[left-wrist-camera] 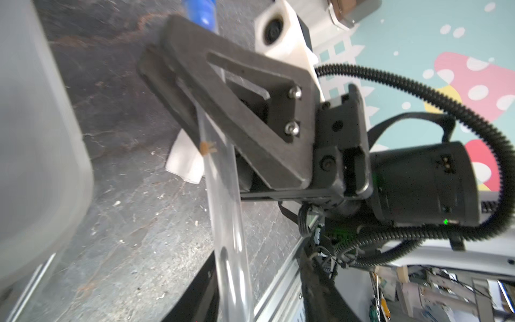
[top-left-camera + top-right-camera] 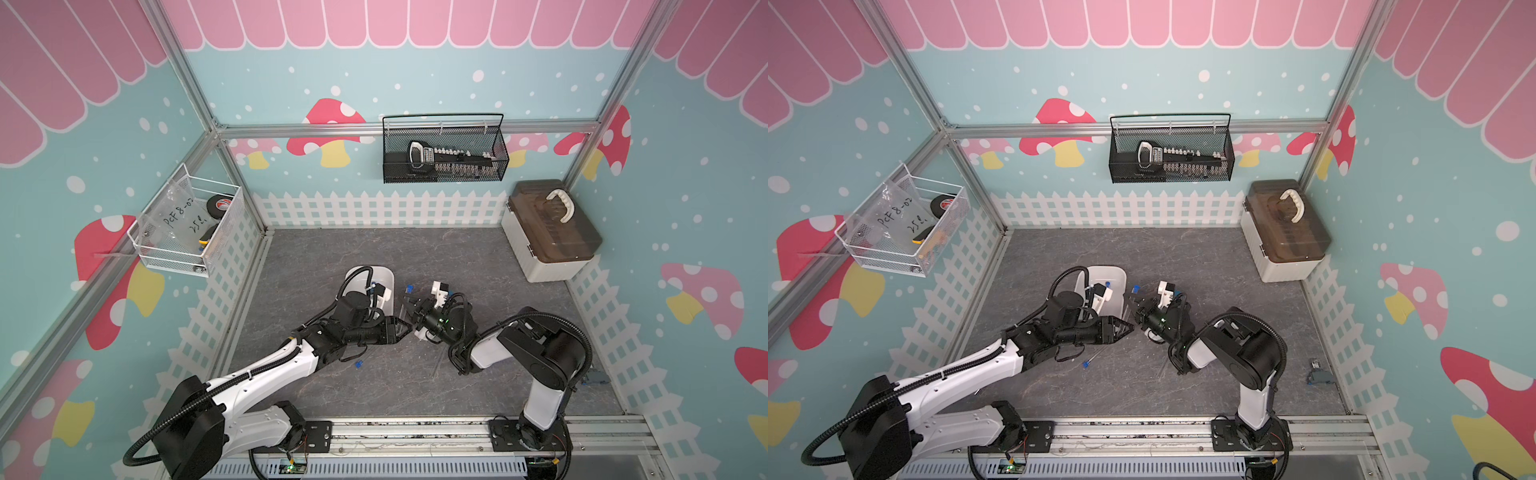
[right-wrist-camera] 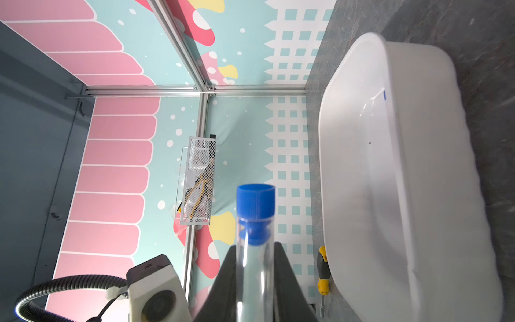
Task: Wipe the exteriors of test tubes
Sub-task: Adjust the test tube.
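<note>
My black left gripper (image 2: pixel 405 327) points three o'clock, jaws parted; my black right gripper (image 3: pixel 255 249) pinches a clear blue-capped test tube (image 3: pixel 255 267).

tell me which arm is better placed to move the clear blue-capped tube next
Probably the right. The right pincer is shut on the clear blue-capped test tube just below its cap, while the left pincer stands open at the tube's lower end and appears to grip nothing.

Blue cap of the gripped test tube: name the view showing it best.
Right wrist view: the blue cap is large, sharp and whole atop the test tube. The left wrist view clips it, blurred; both top views show a speck.
</note>
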